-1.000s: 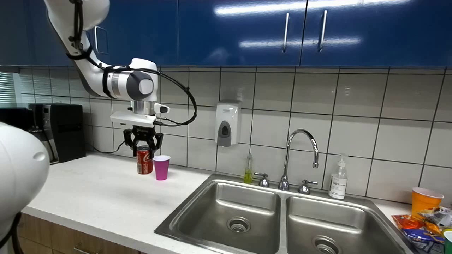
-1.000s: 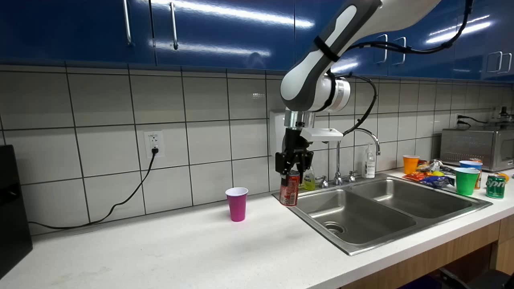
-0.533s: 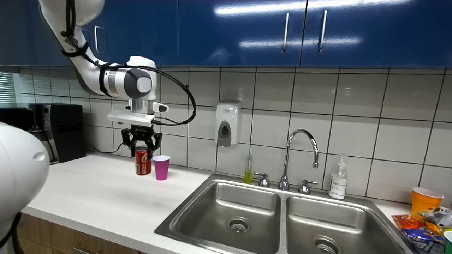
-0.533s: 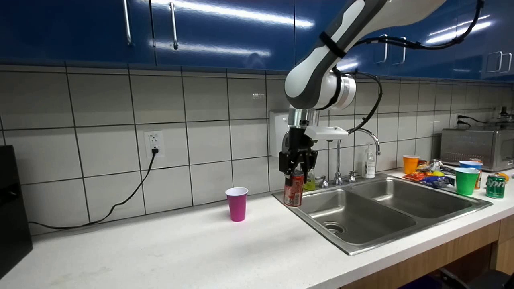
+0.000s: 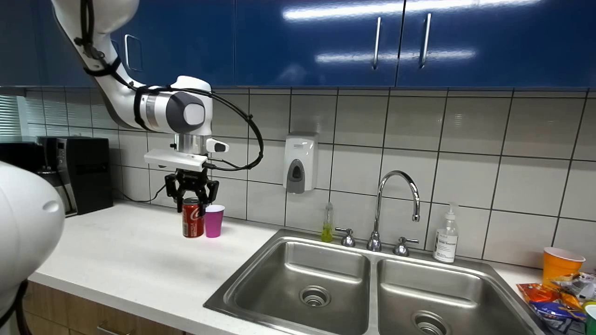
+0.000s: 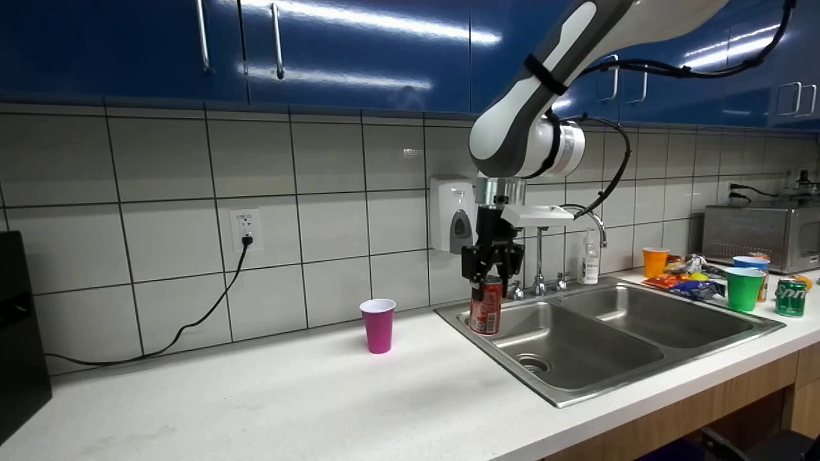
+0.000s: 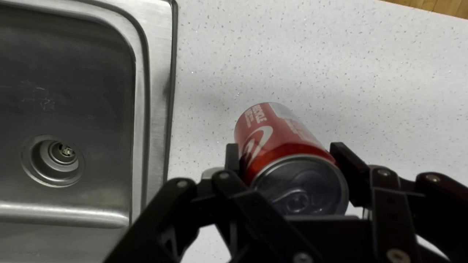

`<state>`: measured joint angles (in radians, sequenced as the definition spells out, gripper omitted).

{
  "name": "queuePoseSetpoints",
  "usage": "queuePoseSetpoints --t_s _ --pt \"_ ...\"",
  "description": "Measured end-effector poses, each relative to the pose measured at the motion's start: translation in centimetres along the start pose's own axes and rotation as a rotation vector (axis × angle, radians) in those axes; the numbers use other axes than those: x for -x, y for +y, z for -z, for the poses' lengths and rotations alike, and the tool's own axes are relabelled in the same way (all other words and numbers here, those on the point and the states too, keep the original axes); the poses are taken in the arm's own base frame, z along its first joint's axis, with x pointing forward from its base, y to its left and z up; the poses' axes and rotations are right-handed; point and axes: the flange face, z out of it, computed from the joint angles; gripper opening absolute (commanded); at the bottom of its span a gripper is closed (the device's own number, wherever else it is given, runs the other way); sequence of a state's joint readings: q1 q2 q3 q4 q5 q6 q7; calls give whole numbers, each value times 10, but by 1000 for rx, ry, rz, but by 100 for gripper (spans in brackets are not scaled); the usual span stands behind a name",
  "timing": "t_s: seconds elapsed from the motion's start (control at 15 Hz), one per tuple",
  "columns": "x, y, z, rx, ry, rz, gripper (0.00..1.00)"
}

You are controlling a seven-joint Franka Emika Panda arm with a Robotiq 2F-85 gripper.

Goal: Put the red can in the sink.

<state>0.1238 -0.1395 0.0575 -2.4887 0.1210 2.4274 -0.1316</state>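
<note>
The red can (image 5: pixel 193 218) is upright and shows in both exterior views (image 6: pixel 485 312). In the wrist view its silvery top and red side (image 7: pixel 281 137) face the camera. My gripper (image 5: pixel 191 207) is shut on the can near its top, one finger on each side (image 7: pixel 284 153). The can hangs above the counter, beside the sink edge in the wrist view. The sink's left basin (image 5: pixel 274 298) is bare, with a round drain; it is the nearer basin in an exterior view (image 6: pixel 589 365) and lies left of the can in the wrist view (image 7: pixel 73 95).
A magenta cup (image 6: pixel 378 326) stands on the counter (image 6: pixel 288 410). A chrome faucet (image 5: pixel 379 204) rises behind the sink. A soap bottle (image 5: pixel 327 225), a sanitizer bottle (image 5: pixel 446 237) and a wall dispenser (image 5: pixel 301 163) are near. Cups, packets and a green can (image 6: pixel 791 298) lie beyond.
My gripper has carried the can sideways towards the sink, rightwards in an exterior view, and it now sits slightly lower in the picture. The grip on the can is unchanged. The magenta cup has not moved.
</note>
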Motion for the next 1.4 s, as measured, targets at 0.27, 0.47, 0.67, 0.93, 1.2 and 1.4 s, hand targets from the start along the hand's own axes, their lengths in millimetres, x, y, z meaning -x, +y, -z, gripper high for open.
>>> queuePoseSetpoints --t_s 0.27,0.47,0.67,0.93,1.2,1.4 --pt "11 22 -3 3 -10 -50 39" --pt "20 40 -6 7 -20 -87 39" --pt "28 54 -10 8 -33 -117 39" --pt "37 71 -15 17 -50 -149 39" --pt "47 92 -19 34 -64 -179 39" --pt "55 108 -21 45 -75 -201 39"
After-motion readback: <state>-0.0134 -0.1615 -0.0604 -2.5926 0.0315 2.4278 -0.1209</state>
